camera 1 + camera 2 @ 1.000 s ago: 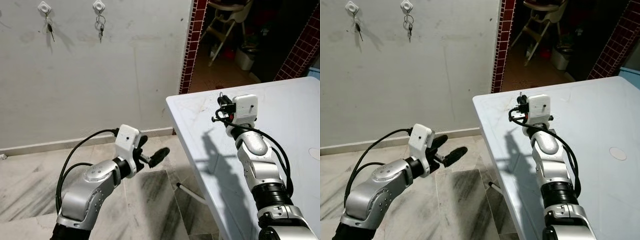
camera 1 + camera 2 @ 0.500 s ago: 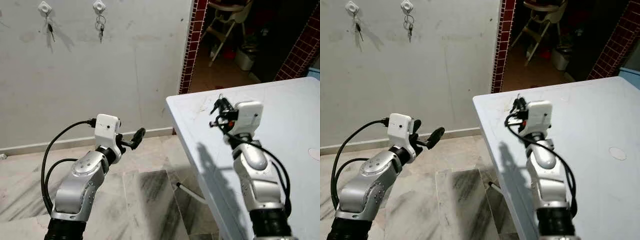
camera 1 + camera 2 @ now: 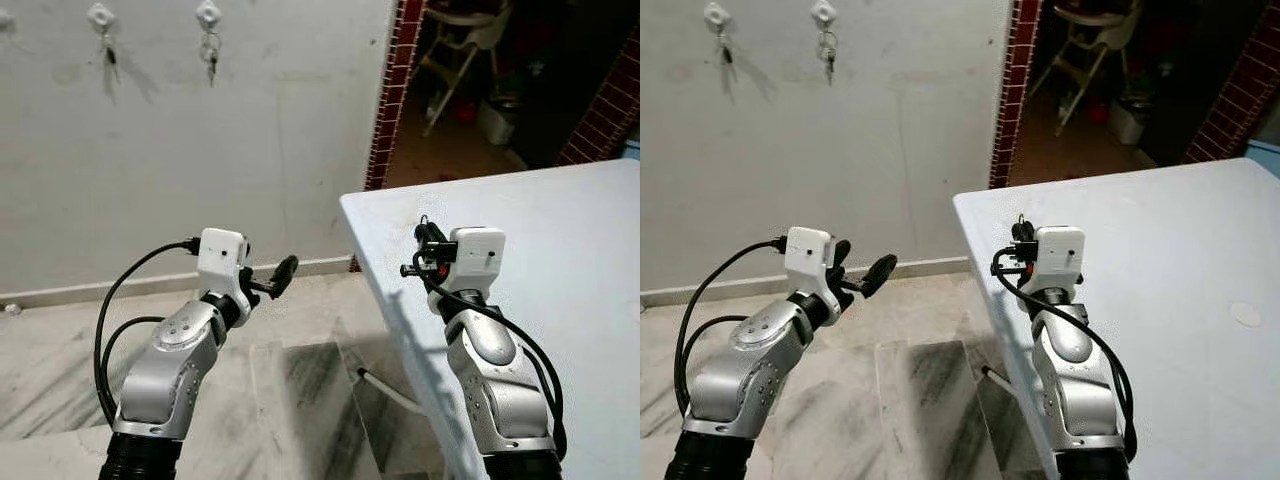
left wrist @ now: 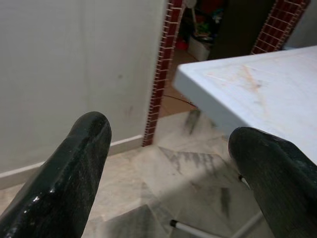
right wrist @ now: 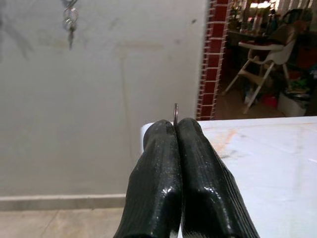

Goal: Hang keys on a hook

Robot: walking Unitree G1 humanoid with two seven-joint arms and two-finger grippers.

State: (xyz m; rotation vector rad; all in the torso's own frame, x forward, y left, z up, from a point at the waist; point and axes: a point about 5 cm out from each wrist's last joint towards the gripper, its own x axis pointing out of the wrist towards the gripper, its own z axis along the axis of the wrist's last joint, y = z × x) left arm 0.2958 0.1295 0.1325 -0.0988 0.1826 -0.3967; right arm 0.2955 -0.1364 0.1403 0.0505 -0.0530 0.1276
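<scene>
Two white hooks (image 3: 100, 15) (image 3: 208, 13) sit high on the grey wall, each with a set of keys (image 3: 211, 55) hanging from it. My right gripper (image 3: 424, 246) is raised over the white table (image 3: 570, 230) by its far left corner. It is shut on a thin metal key ring (image 5: 175, 113), whose edge sticks up between the pressed fingers (image 5: 163, 163). The keys themselves are hidden. My left gripper (image 3: 270, 281) is open and holds nothing. It hovers over the floor and points towards the wall, well below the hooks.
A red brick pillar (image 3: 395, 90) edges a dark doorway with a high chair (image 3: 465, 45) inside. The table's corner juts between the arms and the doorway. Marble floor (image 3: 300, 380) lies below, with a white rod (image 3: 385, 390) near the table's side.
My left arm has swung up and to the left, its fingers now towards the wall. My right gripper has dropped slightly and come closer, still shut. The view has shifted a little.
</scene>
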